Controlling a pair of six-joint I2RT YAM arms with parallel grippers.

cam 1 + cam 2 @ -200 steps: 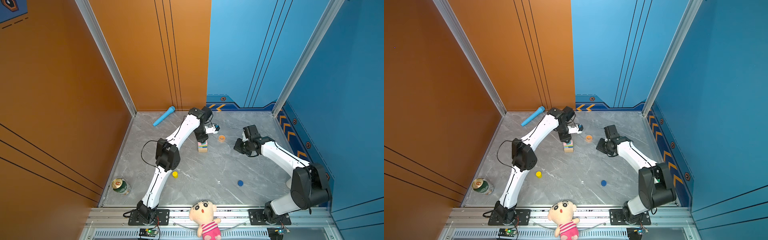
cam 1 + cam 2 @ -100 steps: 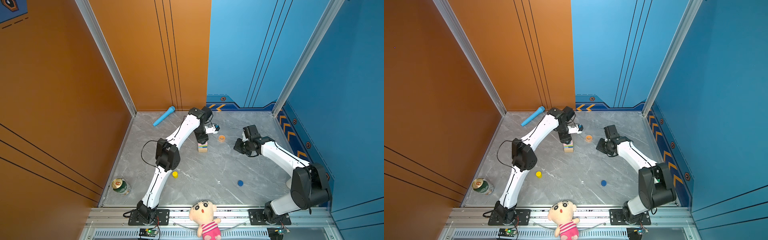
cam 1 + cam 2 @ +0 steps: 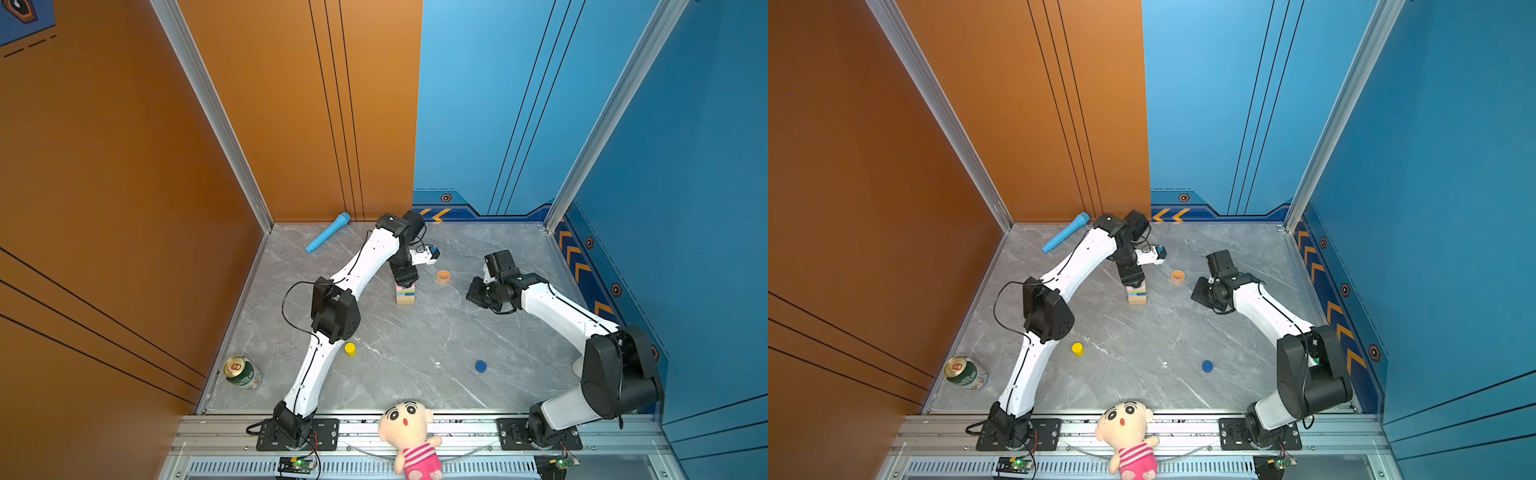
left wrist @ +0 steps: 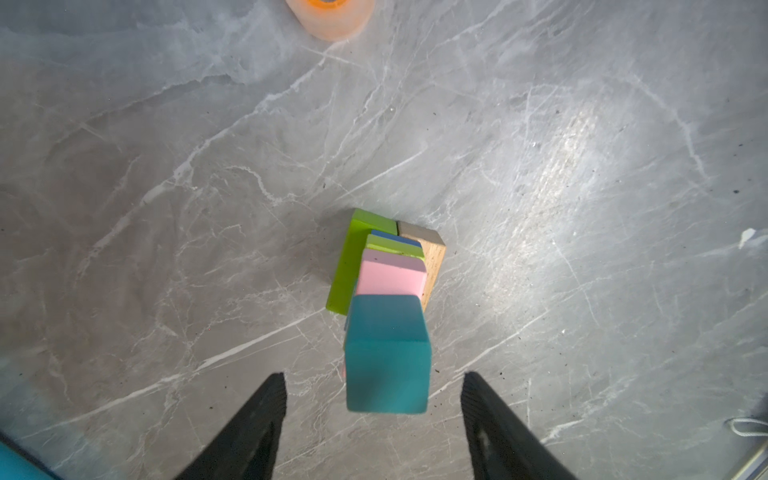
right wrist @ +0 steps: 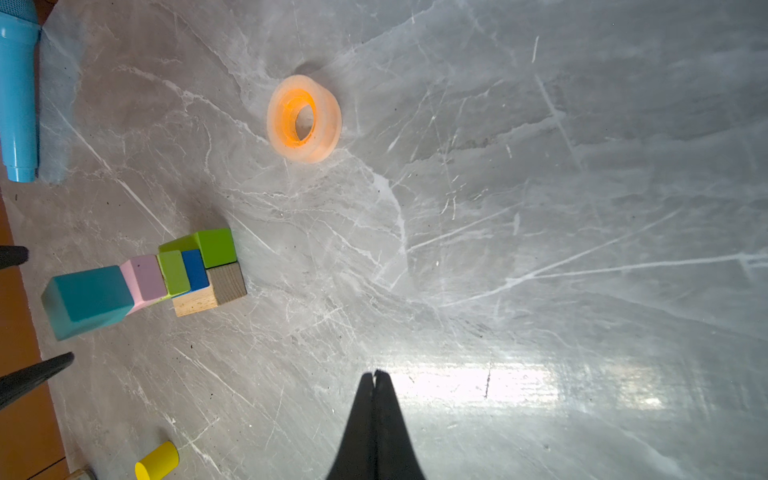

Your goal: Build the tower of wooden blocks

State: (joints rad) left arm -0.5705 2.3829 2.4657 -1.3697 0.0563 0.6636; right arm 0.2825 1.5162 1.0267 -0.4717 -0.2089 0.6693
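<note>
At the near edge of the grey marble surface (image 3: 415,332) a plush doll (image 3: 409,432) is leaning over the rail. A drink can (image 3: 242,372) is standing upright in the near left corner; what it is holding cannot be told. A yellow cylinder (image 3: 350,348) is standing apart, left of the middle, and a dark blue cylinder (image 3: 481,366) is sitting right of the middle, both loose and well apart from the stack.

The wood block tower (image 3: 405,294) is standing between the middle of the surface and its far edge. A tan brick (image 5: 210,293) and a lime green brick (image 5: 216,247) are lying side by side at its base. They are carrying a dark blue cube (image 5: 194,270), a thinner lime green piece (image 5: 172,272), a pink brick (image 4: 392,276) and a teal cube (image 4: 386,357) on top.

The left gripper (image 4: 374,375) is hanging above the teal cube, its fingers (image 4: 266,415) spread wide on either side and clear of it. The right gripper (image 5: 375,374) is hovering over bare marble toward the right edge, fingers pressed together, gripping nothing.

An orange tape ring (image 3: 443,276) is lying just right of the tower, and a light blue toy microphone (image 3: 327,232) is lying near the far left corner
</note>
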